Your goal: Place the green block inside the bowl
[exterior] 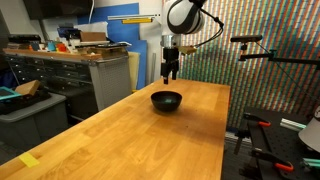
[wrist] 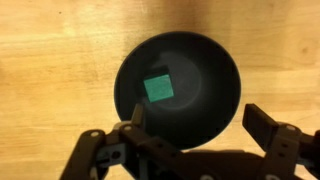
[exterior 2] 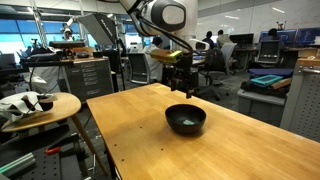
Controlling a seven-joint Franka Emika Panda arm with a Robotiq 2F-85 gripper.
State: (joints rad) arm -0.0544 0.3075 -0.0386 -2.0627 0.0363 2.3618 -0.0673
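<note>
In the wrist view, the gripper (wrist: pixel 196 114) is holding its fingers (wrist: pixel 135 122) wide apart, gripping nothing and touching nothing. One finger is showing over the lower left rim of the bowl (wrist: pixel 215 95). The green block (wrist: pixel 158 88) is lying flat on the bowl's floor, left of centre. The opposite finger is hanging just past the right rim. In both exterior views the gripper is hovering above the bowl, clear of it, on the wooden table (exterior: pixel 120 130).
</note>
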